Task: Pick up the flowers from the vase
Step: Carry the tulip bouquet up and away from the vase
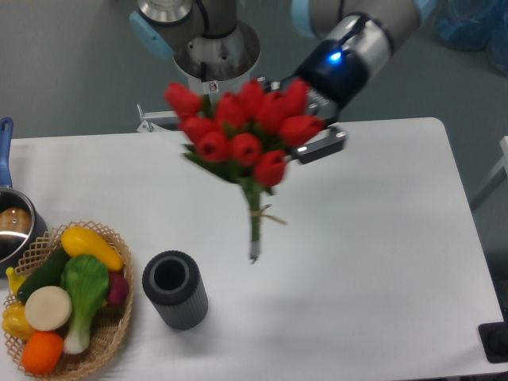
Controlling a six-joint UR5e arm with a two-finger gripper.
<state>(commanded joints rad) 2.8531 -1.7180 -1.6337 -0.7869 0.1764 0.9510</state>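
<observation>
1. Hand: grasping the flowers, which hang in the air above the surface.
2. Vase: upright, mouth vacant, beside the basket.

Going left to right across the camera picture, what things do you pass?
Blue-handled pot → basket of vegetables → dark ribbed vase → red flowers, held up off the table → gripper behind the blooms.
</observation>
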